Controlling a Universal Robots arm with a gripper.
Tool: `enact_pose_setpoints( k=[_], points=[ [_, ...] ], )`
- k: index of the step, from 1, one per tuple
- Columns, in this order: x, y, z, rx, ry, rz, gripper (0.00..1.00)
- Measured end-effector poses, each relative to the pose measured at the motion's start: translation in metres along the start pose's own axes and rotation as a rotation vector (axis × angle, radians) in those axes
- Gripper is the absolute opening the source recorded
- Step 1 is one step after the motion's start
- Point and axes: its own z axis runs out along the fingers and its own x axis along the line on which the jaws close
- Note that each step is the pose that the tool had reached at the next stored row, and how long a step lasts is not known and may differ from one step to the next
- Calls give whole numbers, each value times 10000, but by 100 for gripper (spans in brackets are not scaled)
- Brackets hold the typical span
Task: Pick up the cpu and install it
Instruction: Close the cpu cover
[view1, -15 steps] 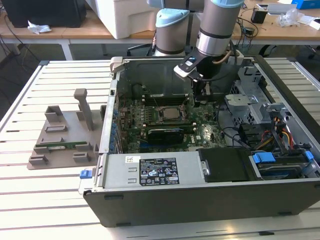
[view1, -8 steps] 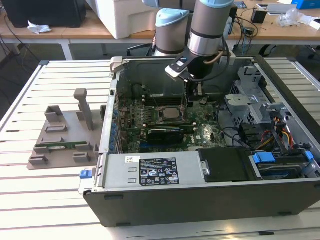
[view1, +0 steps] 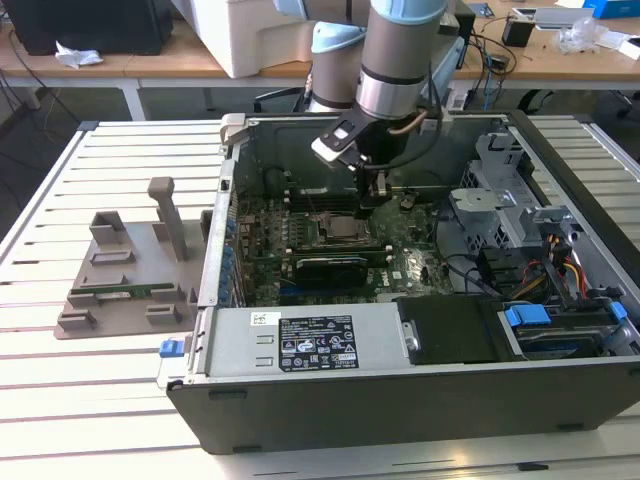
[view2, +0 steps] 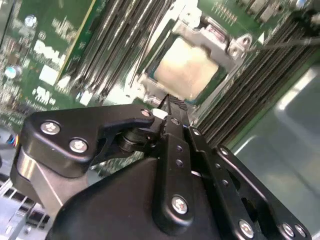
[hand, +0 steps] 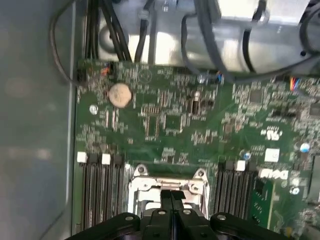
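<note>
End effector (view2: 172, 106): pressed together, nothing pinched, tips at edge of cpu (view2: 187, 67)
Cpu: flat in socket (view2: 221, 36) (silver top up)
Socket: on motherboard (hand: 165, 120), between memory slots (hand: 100, 195)

We see the case (view1: 400, 400) lying on the table (view1: 90, 410), tray (view1: 120, 300) beside it on the exterior view's left. Inside, cpu (view2: 187, 70) sits in our motherboard's (hand: 165, 125) socket (view2: 216, 34), gripper (view1: 372, 198) right over it.

Pale silver cpu (view2: 187, 67), green motherboard (hand: 170, 125), dark grey case (view1: 400, 410).
</note>
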Motion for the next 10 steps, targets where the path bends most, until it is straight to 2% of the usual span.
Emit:
enact_pose_setpoints(
  k=[2,4,8,10],
  points=[
    [12,-147,71,2,-1,2,11],
    [19,-233,113,1,0,2,11],
    [37,-465,212,7,-4,4,11],
    [39,-495,226,6,-7,2,11]
  ],
)
